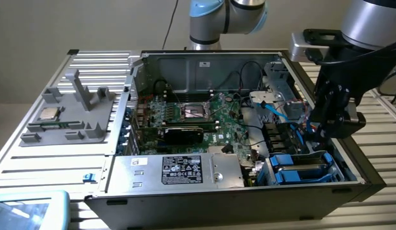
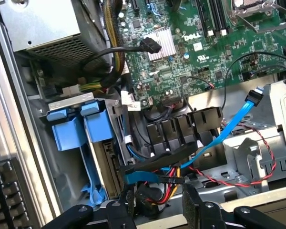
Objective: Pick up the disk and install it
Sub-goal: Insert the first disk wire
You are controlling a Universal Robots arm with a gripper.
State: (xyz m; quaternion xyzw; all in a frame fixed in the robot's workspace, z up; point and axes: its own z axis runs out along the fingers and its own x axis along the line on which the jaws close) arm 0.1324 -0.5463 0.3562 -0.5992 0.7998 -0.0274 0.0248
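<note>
The disk point(image 1: 300, 168) stands on edge in the drive bay at the front corner of the open computer case, on the exterior view's right. Its blue bracket tabs point(image 2: 81, 125) stick up out of the bay, and its body is mostly hidden in the slot. My black gripper point(image 1: 320, 136) hangs just above and behind the bay, over the cable bundle. In the wrist view its two fingers point(image 2: 126, 210) stand apart, with only cables behind the gap. Nothing is held.
A silver power supply point(image 1: 179, 170) with a black label fills the case's front. The motherboard point(image 1: 192, 115) lies beyond it. A blue data cable point(image 2: 229, 129) and red-black wires point(image 2: 257, 157) cross beside the bay. A CPU chip point(image 1: 48, 114) rests on the grey fixture at the exterior view's left.
</note>
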